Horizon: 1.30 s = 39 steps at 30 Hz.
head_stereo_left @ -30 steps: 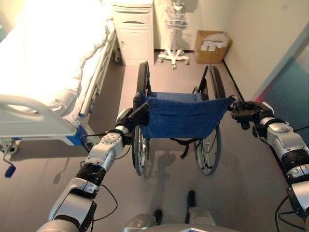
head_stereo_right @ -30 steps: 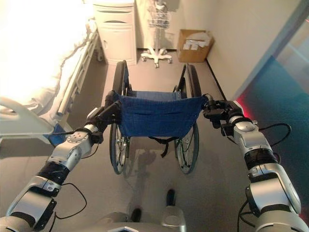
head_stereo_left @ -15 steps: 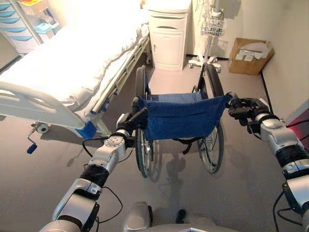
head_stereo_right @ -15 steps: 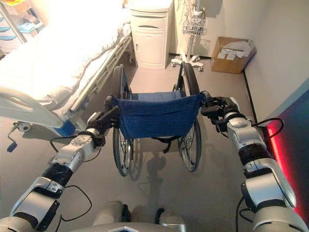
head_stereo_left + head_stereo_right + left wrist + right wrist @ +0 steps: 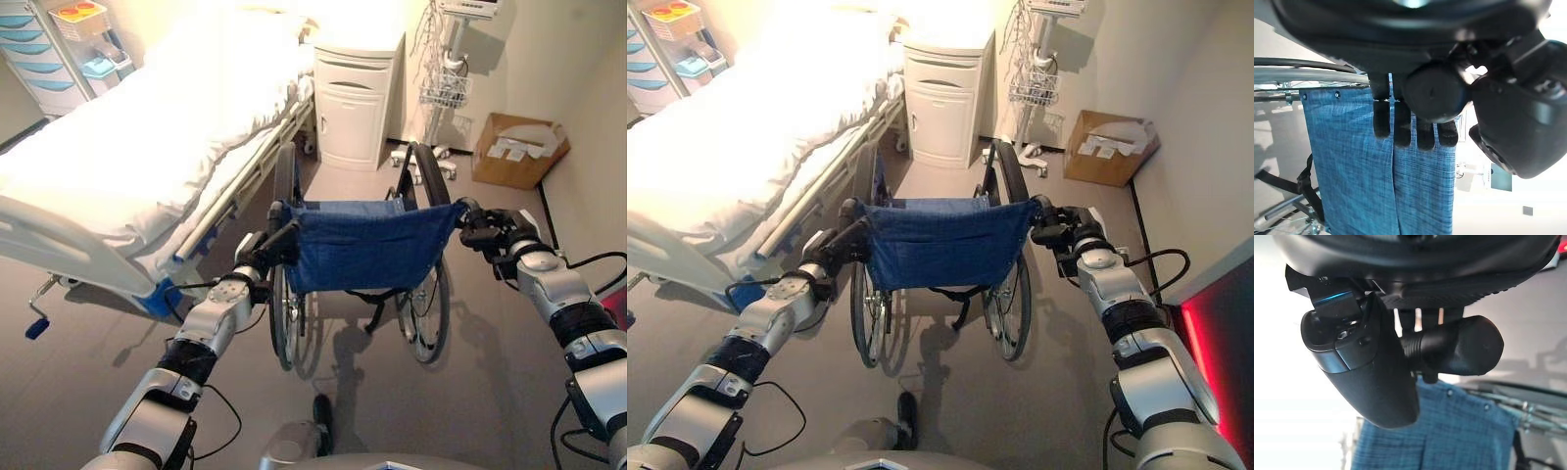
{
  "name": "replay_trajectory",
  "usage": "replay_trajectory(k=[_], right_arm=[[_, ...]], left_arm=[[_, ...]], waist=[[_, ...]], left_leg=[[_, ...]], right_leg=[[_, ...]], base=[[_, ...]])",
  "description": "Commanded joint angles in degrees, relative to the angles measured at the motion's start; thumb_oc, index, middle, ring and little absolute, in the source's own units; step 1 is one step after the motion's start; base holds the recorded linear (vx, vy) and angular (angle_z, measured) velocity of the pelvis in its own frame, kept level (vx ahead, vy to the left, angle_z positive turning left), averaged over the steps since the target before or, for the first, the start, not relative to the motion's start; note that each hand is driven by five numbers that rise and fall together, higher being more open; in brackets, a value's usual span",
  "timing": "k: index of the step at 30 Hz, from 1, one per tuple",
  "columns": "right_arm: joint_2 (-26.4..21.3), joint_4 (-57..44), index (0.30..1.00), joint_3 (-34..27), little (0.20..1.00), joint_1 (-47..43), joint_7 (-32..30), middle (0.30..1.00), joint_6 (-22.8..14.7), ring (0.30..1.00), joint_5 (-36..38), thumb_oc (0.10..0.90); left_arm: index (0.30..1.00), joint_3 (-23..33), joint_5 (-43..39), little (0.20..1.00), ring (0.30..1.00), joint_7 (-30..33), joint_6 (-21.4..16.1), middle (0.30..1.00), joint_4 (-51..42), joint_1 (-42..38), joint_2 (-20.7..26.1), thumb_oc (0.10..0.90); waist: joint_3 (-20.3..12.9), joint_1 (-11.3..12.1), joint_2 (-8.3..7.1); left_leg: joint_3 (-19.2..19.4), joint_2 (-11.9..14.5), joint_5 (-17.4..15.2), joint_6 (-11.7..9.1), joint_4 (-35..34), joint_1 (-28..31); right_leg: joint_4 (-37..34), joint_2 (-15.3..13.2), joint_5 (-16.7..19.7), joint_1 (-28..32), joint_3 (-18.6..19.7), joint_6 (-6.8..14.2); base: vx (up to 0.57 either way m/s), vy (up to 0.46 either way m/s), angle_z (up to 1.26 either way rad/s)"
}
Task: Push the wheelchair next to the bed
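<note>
You're on a grey floor (image 5: 78,382) in a small ward room — a white-sheeted hospital bed (image 5: 127,147) on your left, a white bedside cabinet (image 5: 355,108) ahead, a cardboard box (image 5: 517,149) by the wall. The wheelchair (image 5: 367,245), with blue fabric backrest and black wheels, stands just beside the bed's foot end, facing the cabinet. Your left hand (image 5: 265,247) has its fingers curled round the left push handle; your right hand (image 5: 495,233) grips the right handle likewise — both arms reach forward.
</note>
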Motion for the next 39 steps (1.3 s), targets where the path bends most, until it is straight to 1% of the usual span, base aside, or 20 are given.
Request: replay_trajectory(k=[1,3,7,10,13,16,18,20,21,23,24,25,27,30,31,33,35,36,38,39], right_arm=[[4.1,-10.2,0.3,0.2,0.3,-1.3,4.4,0.3,-6.2,0.3,1.0,0.4],[4.5,-10.4,0.3,0.3,0.3,-0.9,4.1,0.3,-5.9,0.3,0.8,0.4],[5.3,-9.4,0.3,0.7,0.3,-3.2,2.4,0.3,-3.9,0.3,1.2,0.4],[5.5,-10.0,0.3,0.7,0.3,-3.5,1.0,0.3,-3.2,0.3,2.3,0.4],[5.3,-12.4,0.3,0.9,0.3,-2.6,0.4,0.3,-2.5,0.3,0.9,0.4],[5.7,-13.6,0.3,-0.2,0.3,-2.1,0.0,0.3,-1.6,0.3,0.1,0.4],[5.8,-13.5,0.3,-0.9,0.3,-1.7,-0.7,0.3,-1.3,0.3,0.4,0.4],[6.1,-13.8,0.3,-0.4,0.3,-2.2,-1.1,0.3,-0.4,0.3,0.5,0.4],[6.2,-13.9,0.3,0.0,0.3,-2.5,-1.3,0.3,-0.1,0.3,0.9,0.4],[6.5,-14.4,0.3,0.8,0.3,-2.7,-1.4,0.3,0.4,0.3,1.5,0.4],[6.8,-14.8,0.3,1.5,0.3,-2.9,-1.2,0.3,0.7,0.3,1.7,0.4],[6.9,-15.0,0.3,1.9,0.3,-2.9,-1.4,0.3,0.7,0.3,1.8,0.4],[7.1,-15.5,0.3,2.1,0.3,-2.7,-1.5,0.3,0.5,0.3,1.8,0.4],[7.1,-16.6,0.3,1.7,0.3,-2.0,-2.7,0.3,0.4,0.3,2.3,0.4],[7.3,-16.7,0.3,1.4,0.3,-1.4,-3.4,0.3,-0.1,0.3,2.1,0.4],[8.0,-16.9,0.3,1.5,0.3,-1.5,-4.3,0.3,0.1,0.3,1.3,0.4],[8.2,-16.7,0.3,1.7,0.3,-1.6,-4.5,0.3,0.0,0.3,1.0,0.4],[8.2,-16.7,0.3,2.2,0.3,-1.6,-5.1,0.3,0.0,0.3,1.0,0.4],[7.9,-16.9,0.3,2.3,0.3,-1.1,-5.5,0.3,0.0,0.3,1.3,0.4],[7.8,-17.1,0.3,2.2,0.3,-0.7,-5.6,0.3,-0.2,0.3,1.3,0.4]], left_arm=[[0.3,1.6,3.3,0.3,0.3,2.8,-2.5,0.3,3.5,-7.0,1.7,0.4],[0.3,1.5,3.5,0.3,0.3,3.7,-3.0,0.3,4.3,-7.3,1.2,0.4],[0.3,2.0,4.7,0.3,0.3,3.1,-3.7,0.3,6.3,-8.7,1.6,0.4],[0.3,2.4,4.7,0.3,0.3,3.3,-3.4,0.3,5.7,-9.1,3.1,0.4],[0.3,1.8,4.6,0.3,0.3,4.6,-3.1,0.3,4.0,-8.3,3.2,0.4],[0.3,1.8,5.0,0.3,0.3,4.9,-2.7,0.3,4.4,-8.6,2.7,0.4],[0.3,2.1,5.7,0.3,0.3,3.3,-2.7,0.3,5.2,-8.6,2.5,0.4],[0.3,2.0,4.7,0.3,0.3,2.8,-3.0,0.3,6.3,-9.1,2.7,0.4],[0.3,2.1,4.2,0.3,0.3,2.7,-3.3,0.3,6.9,-9.3,2.8,0.4],[0.3,2.1,3.7,0.3,0.3,2.9,-3.8,0.3,7.7,-9.4,2.9,0.4],[0.3,2.2,3.2,0.3,0.3,3.1,-3.9,0.3,8.0,-9.3,2.9,0.4],[0.3,2.2,3.1,0.3,0.3,3.3,-4.1,0.3,8.0,-9.2,2.8,0.4],[0.3,2.5,3.2,0.3,0.3,3.7,-4.4,0.3,7.6,-8.5,2.8,0.4],[0.3,3.2,3.4,0.3,0.3,3.3,-4.2,0.3,6.5,-7.7,3.4,0.4],[0.3,3.7,3.7,0.3,0.3,2.4,-4.5,0.3,6.4,-7.4,3.9,0.4],[0.3,3.8,3.4,0.3,0.3,2.0,-5.1,0.3,6.7,-7.6,4.4,0.4],[0.3,3.6,3.1,0.3,0.3,2.0,-5.4,0.3,7.1,-7.8,4.7,0.4],[0.3,3.4,2.6,0.3,0.3,1.6,-5.5,0.3,7.9,-8.4,4.9,0.4],[0.3,2.9,3.0,0.3,0.3,1.5,-5.5,0.3,8.5,-8.9,4.5,0.4],[0.3,2.7,2.9,0.3,0.3,1.7,-5.5,0.3,8.4,-8.9,4.4,0.4]], waist=[[0.7,-0.5,-0.48],[0.8,-1.5,0.86],[1.4,-2.7,1.23],[2.2,-4.5,0.35],[2.4,-7.6,-0.9],[2.7,-9.3,-0.47],[1.5,-9.5,-0.76],[0.6,-10.1,-0.35],[0.3,-10.4,-0.07],[-0.5,-10.8,0.6],[-0.9,-11.0,1.23],[-1.2,-11.1,0.93],[-0.9,-10.7,0.37],[-0.1,-9.9,-0.44],[0.5,-9.3,-0.76],[1.2,-8.7,-0.22],[1.2,-8.5,-0.17],[1.1,-8.0,0.37],[1.1,-7.5,0.84],[1.1,-7.4,0.87]], left_leg=[[-3.2,-2.7,-8.3,-7.5,5.9,0.5],[-4.0,-2.2,-8.0,-6.9,4.6,3.0],[-7.4,-3.1,-9.0,-7.0,3.5,6.6],[-9.9,-4.5,-11.8,-7.5,2.8,10.0],[-13.2,-6.7,-15.8,-7.5,2.4,13.7],[-14.6,-6.5,-17.9,-7.4,2.8,16.6],[-15.6,-7.1,-19.1,-7.3,4.7,16.5],[-14.3,-6.3,-19.8,-7.9,6.2,16.9],[-13.6,-5.5,-19.2,-8.5,7.2,17.2],[-12.4,-3.8,-15.1,-10.6,10.4,17.5],[-10.7,-2.0,-10.5,-13.1,15.2,17.0],[-9.4,-1.1,-6.7,-14.7,19.5,15.5],[-7.3,0.5,-3.3,-16.9,27.5,12.2],[-5.4,3.1,-3.0,-17.4,33.0,6.5],[-4.2,5.4,-4.5,-16.5,31.1,3.6],[-3.6,6.5,-5.6,-15.4,23.9,3.2],[-3.8,5.9,-5.4,-14.9,20.2,3.0],[-5.3,5.3,-4.4,-14.9,12.9,1.9],[-6.3,4.8,-3.0,-15.5,7.1,1.2],[-6.4,4.7,-2.6,-15.6,6.7,0.8]], right_leg=[[10.6,-10.8,21.0,0.1,5.9,4.0],[10.2,-10.7,22.1,-3.4,5.6,2.5],[0.2,-9.2,19.4,-8.3,4.6,1.3],[-15.4,-8.0,22.2,-14.1,3.8,2.3],[-31.0,-4.8,28.0,-18.9,4.2,5.1],[-33.0,-4.0,28.8,-20.9,4.9,4.8],[-31.0,-3.6,28.1,-18.1,7.1,3.5],[-28.7,-3.6,27.4,-17.2,7.7,2.8],[-27.9,-3.3,26.7,-16.7,7.8,2.2],[-27.8,-2.5,25.1,-15.3,7.0,0.7],[-28.5,-1.5,23.6,-13.3,5.7,-0.8],[-29.3,-1.4,22.9,-12.1,5.5,-1.8],[-30.1,-1.7,21.4,-9.5,4.2,-3.2],[-30.4,-2.1,19.9,-6.8,3.8,-4.0],[-30.3,-2.3,18.8,-5.2,3.9,-4.0],[-29.7,-1.3,17.0,-3.2,5.3,-3.7],[-29.8,-1.1,16.8,-2.6,6.2,-3.5],[-30.5,-0.3,16.4,-1.2,7.6,-3.1],[-31.1,0.1,15.6,0.3,8.0,-2.7],[-31.3,0.0,15.4,0.8,8.2,-2.7]], base=[[0.28,0.129,0.57],[0.27,0.046,0.51],[0.27,-0.096,0.12],[0.27,-0.178,-0.11],[0.4,-0.19,0.26],[0.35,-0.158,0.55],[0.34,-0.243,0.62],[0.33,-0.261,0.83],[0.33,-0.291,0.88],[0.23,-0.245,0.75],[0.2,-0.257,0.59],[0.19,-0.267,0.44],[0.18,-0.234,-0.01],[0.17,-0.16,-0.12],[0.19,-0.087,-0.08],[0.21,0.007,-0.08],[0.2,0.075,-0.25],[0.22,0.105,-0.31],[0.24,0.12,-0.21],[0.2,0.108,-0.09]])
